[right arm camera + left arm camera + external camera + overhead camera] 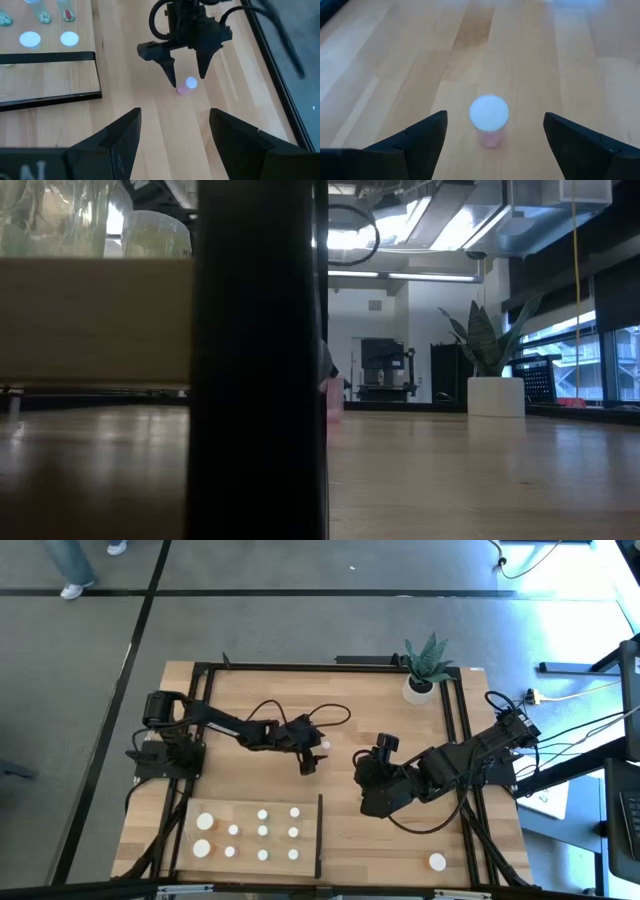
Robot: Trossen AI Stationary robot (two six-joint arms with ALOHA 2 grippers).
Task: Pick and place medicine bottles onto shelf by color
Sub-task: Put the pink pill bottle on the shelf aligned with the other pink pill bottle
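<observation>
Bottle appearance first: the pink bottle (489, 121) between your left gripper's fingers is a small, stubby container with a round white cap wider than its translucent pink body. It stands upright on the wooden tabletop (350, 710), near the middle of the table and well apart from the shelf (255, 832). No label or print can be read on it.

Left gripper (312, 756): the jaws stand wide open, one finger on each side of the pink bottle, with clear gaps on both sides. It grips nothing. In the right wrist view you see the same gripper (186, 80) pointing down, its tips straddling the bottle (187, 86).

Right gripper (372, 768): it sits just right of table centre, jaws spread open and empty, facing the left gripper.

Shelf contents: you can count about a dozen white caps standing in rows on the pale panel, with two larger caps (204, 835) at its left end. A thin black strip (319, 835) runs along its right short edge. From above, body colours are hidden under the caps; the right wrist view shows green and red tints on a few.

One more white-capped bottle (437, 862) stands alone near the table's front right corner. A potted plant (424, 668) occupies the far right corner.

Writing: pale letters on the right gripper's finger body are cut off and not legible.
</observation>
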